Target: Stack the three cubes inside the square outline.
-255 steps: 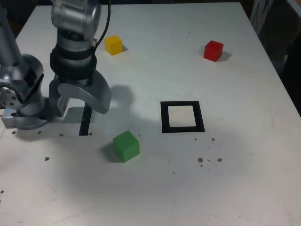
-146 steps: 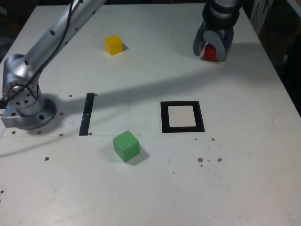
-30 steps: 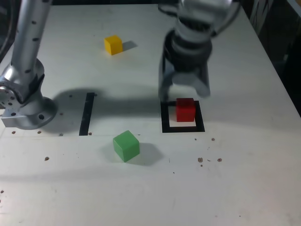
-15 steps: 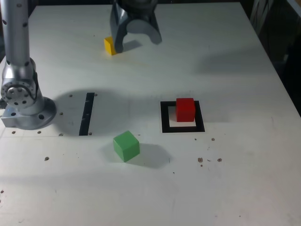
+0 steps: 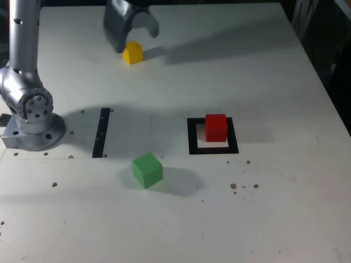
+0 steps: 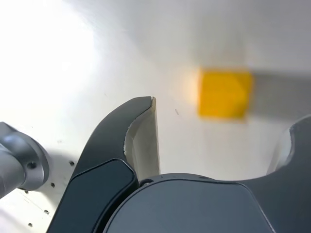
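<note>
The red cube (image 5: 216,127) stands inside the square outline (image 5: 192,137), toward its far side. On the table in front of the outline, toward the exterior view's left, the green cube (image 5: 147,170) rests alone. The yellow cube (image 5: 132,53) sits at the far left of the exterior view. My gripper (image 5: 133,37) hovers just over and behind it, open, with nothing between its fingers. In the wrist view the yellow cube (image 6: 224,93) lies on the white table ahead of the gap between the two spread fingers (image 6: 145,131); the gripper (image 6: 221,131) does not touch it.
A narrow black strip (image 5: 100,132) lies on the table near the arm's base (image 5: 30,118) at the exterior view's left. Small dark specks (image 5: 243,186) dot the white table's (image 5: 274,82) near side. The table's right edge drops off by dark furniture.
The gripper took the red cube from the far right, set it in the square outline and let go. It then swung to the far left over the yellow cube, jaws narrowing slightly.
</note>
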Available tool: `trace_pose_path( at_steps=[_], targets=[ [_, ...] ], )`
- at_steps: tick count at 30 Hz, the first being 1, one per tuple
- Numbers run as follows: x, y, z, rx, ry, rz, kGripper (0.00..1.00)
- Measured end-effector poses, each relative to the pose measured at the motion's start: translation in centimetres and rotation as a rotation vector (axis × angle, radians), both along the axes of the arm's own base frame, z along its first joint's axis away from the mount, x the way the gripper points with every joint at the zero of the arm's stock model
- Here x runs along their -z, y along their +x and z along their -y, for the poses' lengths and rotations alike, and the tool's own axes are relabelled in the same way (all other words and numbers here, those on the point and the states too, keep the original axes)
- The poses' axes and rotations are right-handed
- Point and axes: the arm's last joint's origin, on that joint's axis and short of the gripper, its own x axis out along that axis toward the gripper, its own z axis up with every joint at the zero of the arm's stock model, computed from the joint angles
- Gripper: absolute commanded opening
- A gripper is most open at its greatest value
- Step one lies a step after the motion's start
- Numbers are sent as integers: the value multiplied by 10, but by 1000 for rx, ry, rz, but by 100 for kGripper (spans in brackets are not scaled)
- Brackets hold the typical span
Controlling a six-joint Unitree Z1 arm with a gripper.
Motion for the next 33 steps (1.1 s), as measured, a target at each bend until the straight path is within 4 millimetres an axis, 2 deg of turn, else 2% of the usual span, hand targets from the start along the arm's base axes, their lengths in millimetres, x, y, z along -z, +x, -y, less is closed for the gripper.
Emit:
trace_pose_path(
  at_steps=[2, 4, 12, 19, 23, 30, 33],
  targets=[
    [2, -12, -10, -47, 1, 2, 91],
    [6, -15, -12, -56, -2, 0, 91],
    [24, -8, -21, -34, -47, 14, 91],
    [36, -2, -37, -26, -76, 41, 89],
    [37, 0, -45, -27, -89, 63, 82],
    [33, 1, -47, -32, -100, 72, 59],
    [33, 0, -47, -34, -104, 74, 54]
  ],
)
